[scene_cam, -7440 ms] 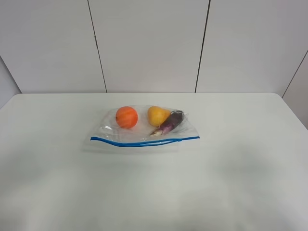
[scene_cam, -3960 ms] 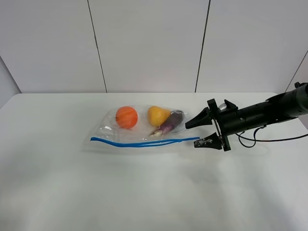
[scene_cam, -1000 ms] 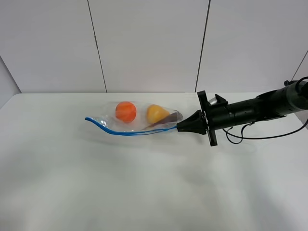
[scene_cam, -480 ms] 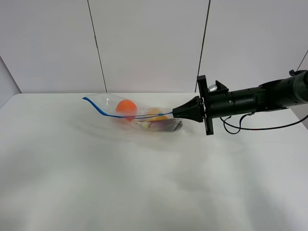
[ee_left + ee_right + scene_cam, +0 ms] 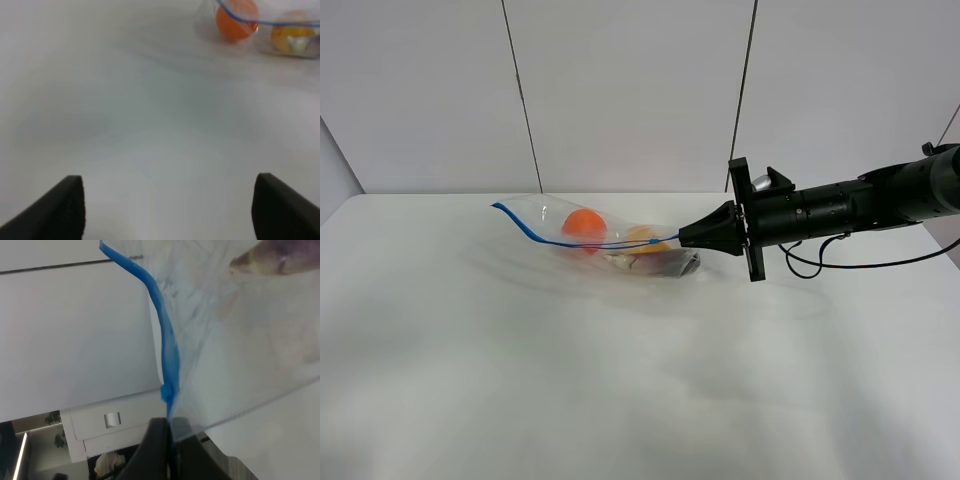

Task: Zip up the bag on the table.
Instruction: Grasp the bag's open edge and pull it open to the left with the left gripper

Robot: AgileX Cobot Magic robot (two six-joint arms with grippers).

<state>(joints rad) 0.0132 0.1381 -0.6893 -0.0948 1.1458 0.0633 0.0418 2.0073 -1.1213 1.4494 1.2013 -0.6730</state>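
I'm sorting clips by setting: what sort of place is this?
Likely a robot lab bench: large white matte tabletop, plain pale wall panels, and the black right gripper pinching a clear plastic zip bag.

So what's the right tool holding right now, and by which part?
The right tool is shut on the bag, pinching the end of its blue zip strip. The left tool holds nothing.

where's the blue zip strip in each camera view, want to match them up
exterior high: blue zip strip, left of centre, curving from the bag's left corner to the right pincer.
left wrist: strip crosses the orange fruit.
right wrist: strip runs out from the shut right pincer gripping its end.
shared landmark: orange fruit links exterior and left wrist; the pincer links exterior and right wrist.
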